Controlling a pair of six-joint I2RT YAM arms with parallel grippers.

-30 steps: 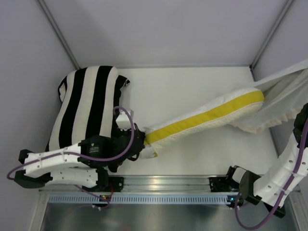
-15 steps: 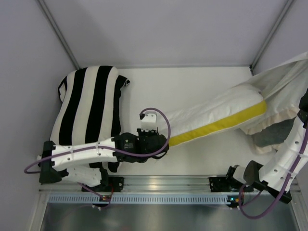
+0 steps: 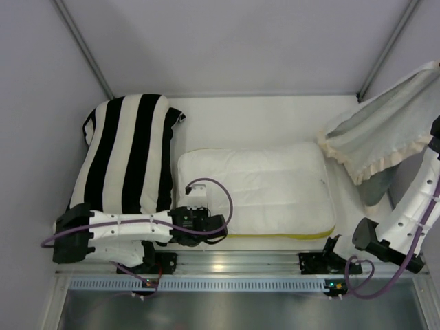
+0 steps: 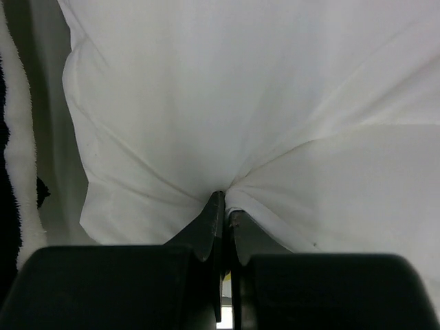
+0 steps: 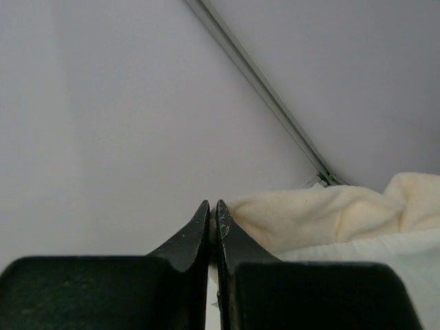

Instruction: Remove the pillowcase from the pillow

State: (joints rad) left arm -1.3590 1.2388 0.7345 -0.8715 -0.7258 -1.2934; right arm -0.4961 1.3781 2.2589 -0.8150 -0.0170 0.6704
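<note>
The pillow (image 3: 261, 182) lies flat and bare in the middle of the table (image 3: 254, 120), its yellow band (image 3: 282, 236) along the near edge and the striped cushion (image 3: 124, 155) just beside it on the left. The left gripper (image 4: 221, 199) is pinched tight on a pucker of the pillow's white fabric at the near left corner. The pillowcase (image 3: 378, 134) hangs in the air at the right edge of the scene (cream face and ruffled frill towards the overhead camera, a bit of grey showing below), outside the pillow, held up by the right gripper (image 5: 213, 204), whose jaws are closed with cream fabric bunched against them.
</note>
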